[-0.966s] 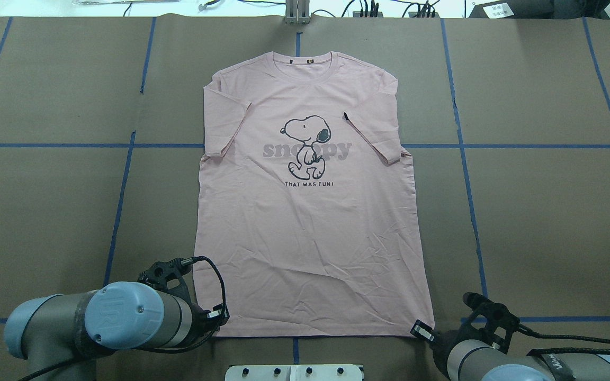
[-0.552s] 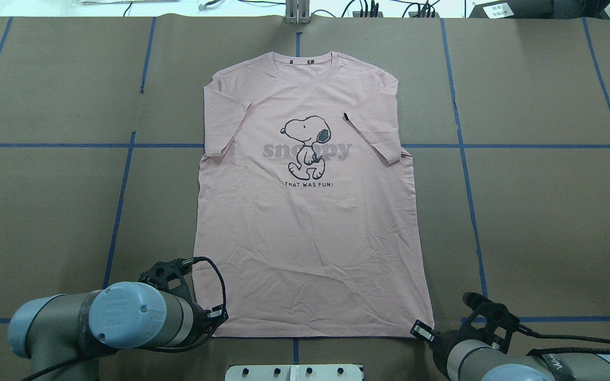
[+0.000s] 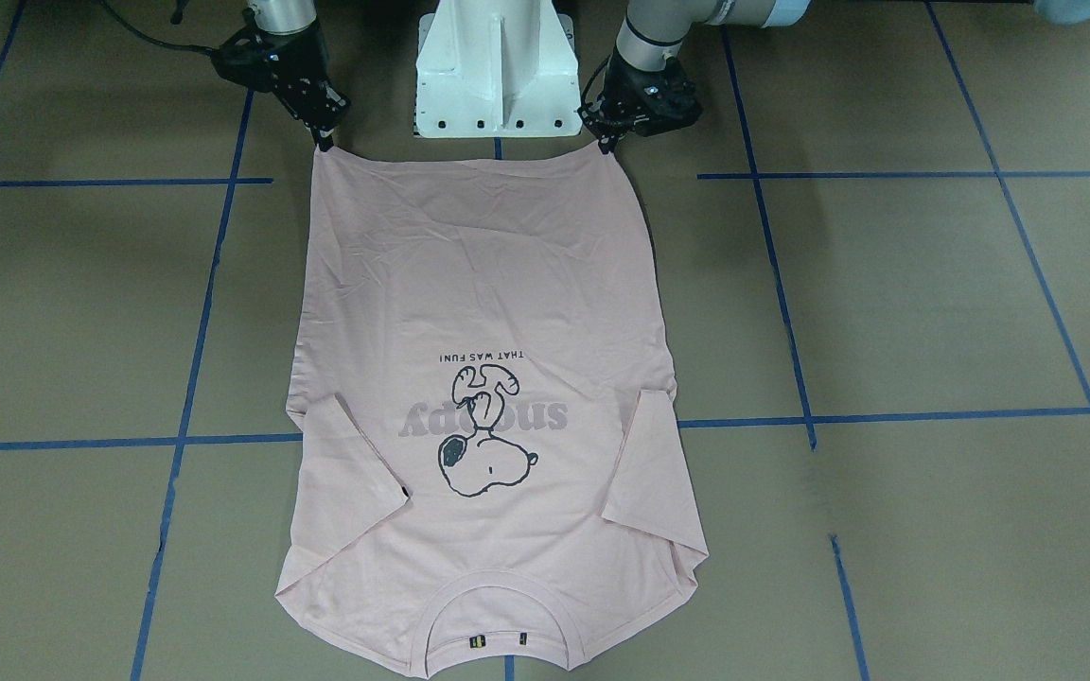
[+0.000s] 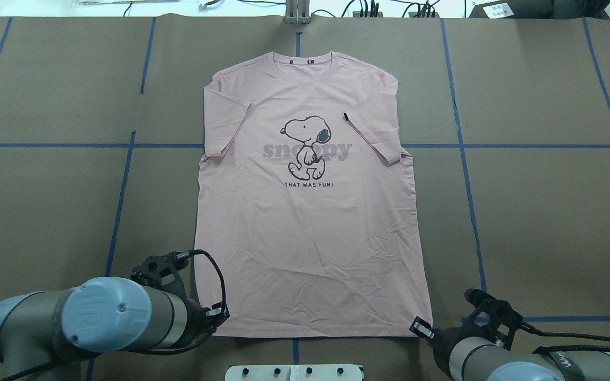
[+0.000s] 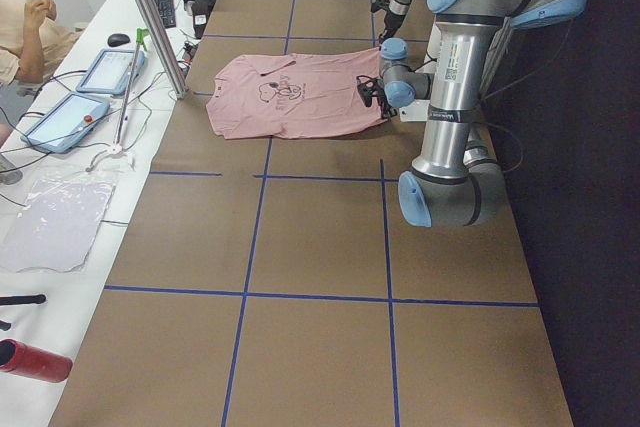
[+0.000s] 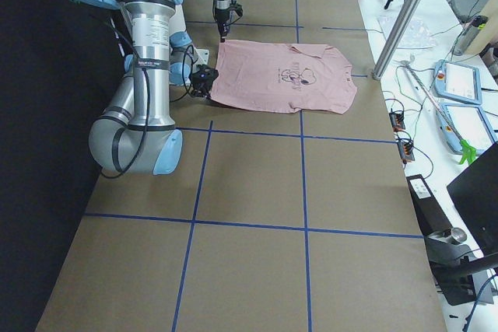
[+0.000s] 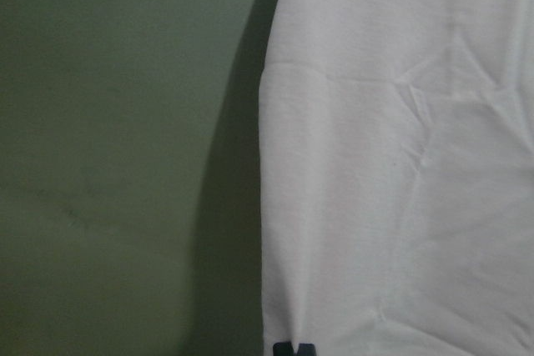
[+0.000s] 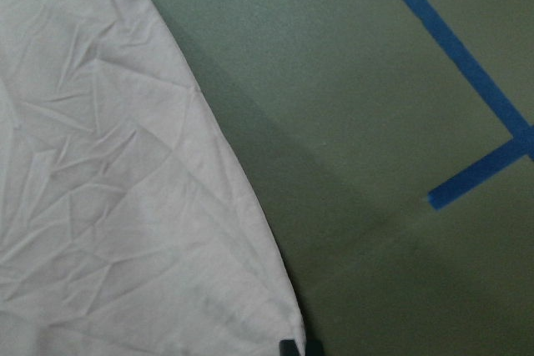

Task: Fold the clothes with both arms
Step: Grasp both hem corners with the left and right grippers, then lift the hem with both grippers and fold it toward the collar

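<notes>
The pale pink T-shirt [image 4: 310, 238] lies flat on the brown table, Snoopy print up, collar at the far edge and hem toward me. It also shows in the front view [image 3: 479, 284]. My left gripper [image 4: 219, 316] sits at the hem's left corner, and in the left wrist view [image 7: 294, 349] its tips are pinched on the cloth edge [image 7: 400, 164]. My right gripper [image 4: 422, 329] sits at the hem's right corner, tips closed on the corner in the right wrist view [image 8: 290, 348]. In the front view the left gripper [image 3: 607, 147] and the right gripper [image 3: 323, 142] both touch the hem.
The white pedestal base [image 3: 493, 66] stands just behind the hem, between the two grippers. Blue tape lines [image 4: 464, 174] cross the brown table cover. A metal post [image 4: 297, 13] stands at the far edge. Tablets and cables [image 5: 100, 77] lie beyond the table's far side.
My left arm has moved up slightly. The hem's corners have shifted very slightly. The right arm has barely moved.
</notes>
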